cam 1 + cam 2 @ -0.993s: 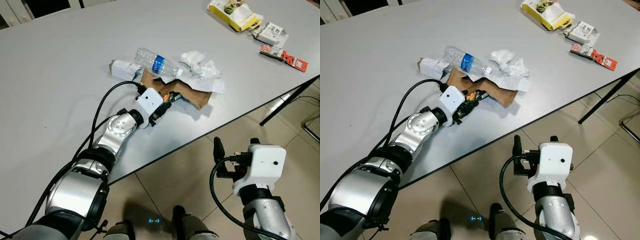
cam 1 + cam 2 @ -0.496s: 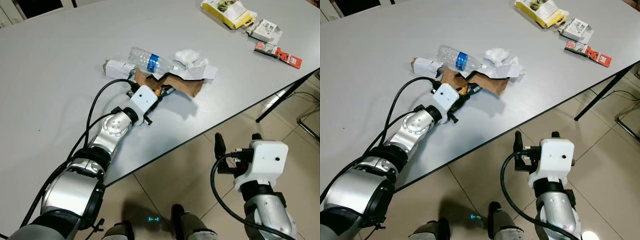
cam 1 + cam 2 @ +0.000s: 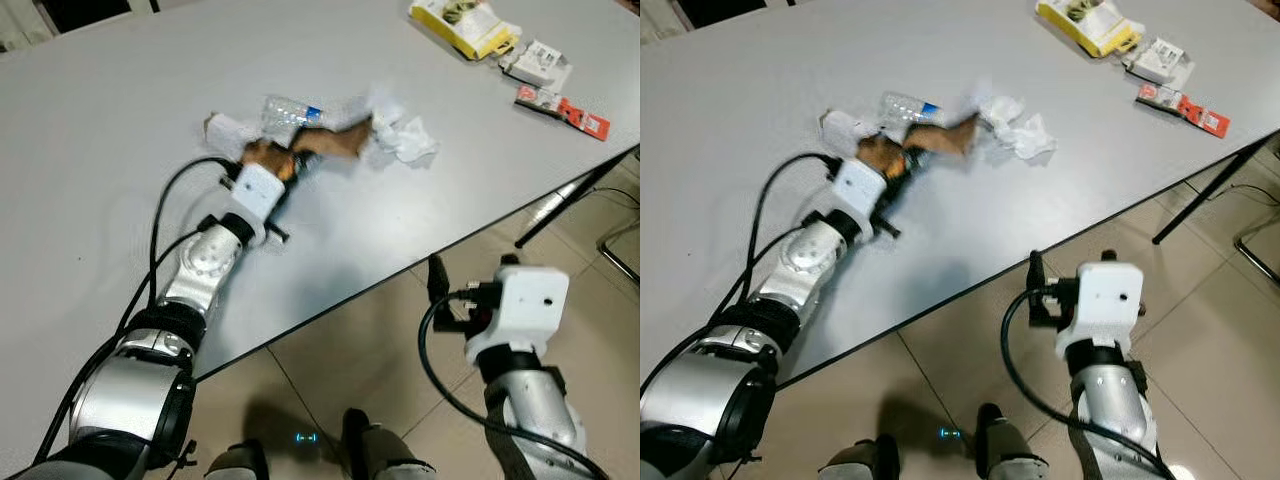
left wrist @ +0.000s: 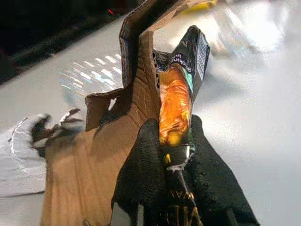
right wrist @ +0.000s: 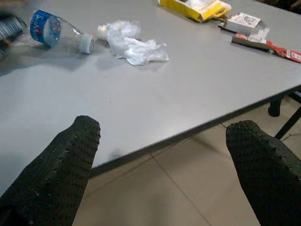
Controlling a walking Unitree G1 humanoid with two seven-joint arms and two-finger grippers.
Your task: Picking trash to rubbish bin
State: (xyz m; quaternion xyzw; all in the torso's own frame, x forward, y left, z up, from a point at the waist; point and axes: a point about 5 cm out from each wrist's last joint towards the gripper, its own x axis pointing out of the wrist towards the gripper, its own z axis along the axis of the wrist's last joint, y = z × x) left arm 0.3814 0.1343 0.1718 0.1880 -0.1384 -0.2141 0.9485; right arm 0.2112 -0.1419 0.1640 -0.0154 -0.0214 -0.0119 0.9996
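Note:
My left gripper [image 4: 173, 131] is shut on an orange and black snack wrapper [image 4: 178, 89], with a torn piece of brown cardboard [image 4: 96, 165] pressed against one finger. In the left eye view the left gripper [image 3: 287, 170] holds them just above the grey table [image 3: 120, 120], and the cardboard [image 3: 335, 140] sticks up, blurred. A clear bottle with a blue label [image 3: 290, 110] lies behind it. Crumpled white tissue [image 3: 405, 140] is beside the bottle. My right gripper [image 5: 165, 125] stands open off the table's front edge, above the floor.
A white crumpled paper [image 3: 222, 127] lies left of the bottle. A yellow packet [image 3: 465, 25], a white packet [image 3: 545, 65] and a red wrapper [image 3: 565, 108] lie at the far right. A black table leg [image 3: 580, 190] stands at the right over the tiled floor.
My left gripper has drawn back to the left and lifted the wrapper, and the cardboard has come up with it. The right arm has hardly moved.

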